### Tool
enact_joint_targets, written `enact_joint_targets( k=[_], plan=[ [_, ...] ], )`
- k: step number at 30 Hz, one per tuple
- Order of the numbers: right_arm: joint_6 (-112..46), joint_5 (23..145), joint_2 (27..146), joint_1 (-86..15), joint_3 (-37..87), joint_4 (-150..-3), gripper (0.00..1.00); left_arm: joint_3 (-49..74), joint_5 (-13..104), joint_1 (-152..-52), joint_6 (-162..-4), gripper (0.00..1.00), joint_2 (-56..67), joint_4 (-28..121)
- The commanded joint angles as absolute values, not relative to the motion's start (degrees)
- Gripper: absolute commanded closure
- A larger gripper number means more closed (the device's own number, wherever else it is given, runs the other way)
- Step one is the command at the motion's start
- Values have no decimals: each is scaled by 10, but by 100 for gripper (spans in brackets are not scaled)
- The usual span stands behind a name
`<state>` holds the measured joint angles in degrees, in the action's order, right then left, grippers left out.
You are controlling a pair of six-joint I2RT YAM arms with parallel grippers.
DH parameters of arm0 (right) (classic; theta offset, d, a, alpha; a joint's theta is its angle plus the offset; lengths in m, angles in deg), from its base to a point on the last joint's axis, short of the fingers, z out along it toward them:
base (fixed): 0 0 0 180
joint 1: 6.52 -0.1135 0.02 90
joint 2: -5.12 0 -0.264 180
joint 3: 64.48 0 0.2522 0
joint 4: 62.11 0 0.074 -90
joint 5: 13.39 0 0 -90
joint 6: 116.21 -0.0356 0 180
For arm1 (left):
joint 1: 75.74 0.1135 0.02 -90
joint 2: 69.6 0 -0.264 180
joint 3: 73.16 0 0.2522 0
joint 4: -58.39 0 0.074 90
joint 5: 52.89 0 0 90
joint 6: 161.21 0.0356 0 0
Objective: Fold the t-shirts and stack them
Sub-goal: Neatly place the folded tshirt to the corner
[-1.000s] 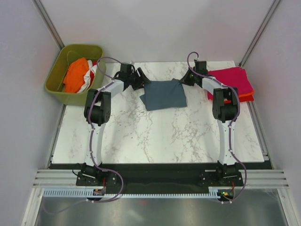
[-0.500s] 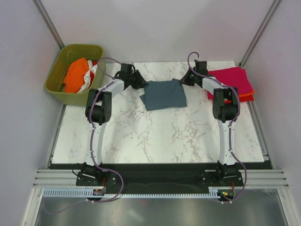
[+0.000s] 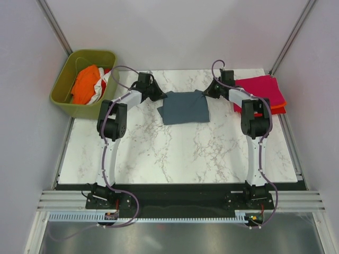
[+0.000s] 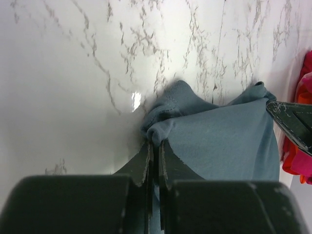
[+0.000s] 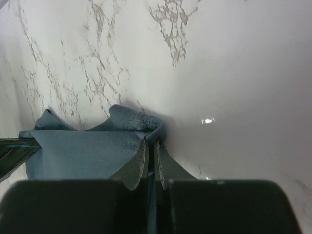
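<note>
- The left fingers [image 4: 147, 155] are squeezed shut on the far left corner of the blue-grey t-shirt [image 4: 219, 141]. A small bunch of cloth pokes out just past their tips.
- The right fingers [image 5: 141, 158] are squeezed shut on the far right corner of the same shirt. The cloth is bunched up there too.
- The rest of the blue-grey t-shirt lies folded on the white marble worktop [image 3: 180, 148]. It is near the far edge, between the two arms.
- A folded pink t-shirt [image 3: 262, 87] lies in the far right corner of the worktop.
- It sits on top of an orange-red t-shirt [image 3: 278, 109], whose edge peeks out.
- A green bin [image 3: 61, 92] stands beside the far left corner of the worktop.
- In it are an orange t-shirt [image 3: 85, 84] and a white and red t-shirt [image 3: 100, 84].
</note>
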<state>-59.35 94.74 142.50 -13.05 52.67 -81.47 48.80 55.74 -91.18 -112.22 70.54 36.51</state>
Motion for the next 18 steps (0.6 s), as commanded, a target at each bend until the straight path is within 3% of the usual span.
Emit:
enact_joint_targets(
  k=[1,18],
  plan=[
    [-581,941,1373,-133,497,-818,100,432,525,-917,-1104,98,643,392],
    [-577,942,1105,-121,359,-799,100,256,510,-984,-1074,98,412,502]
  ],
)
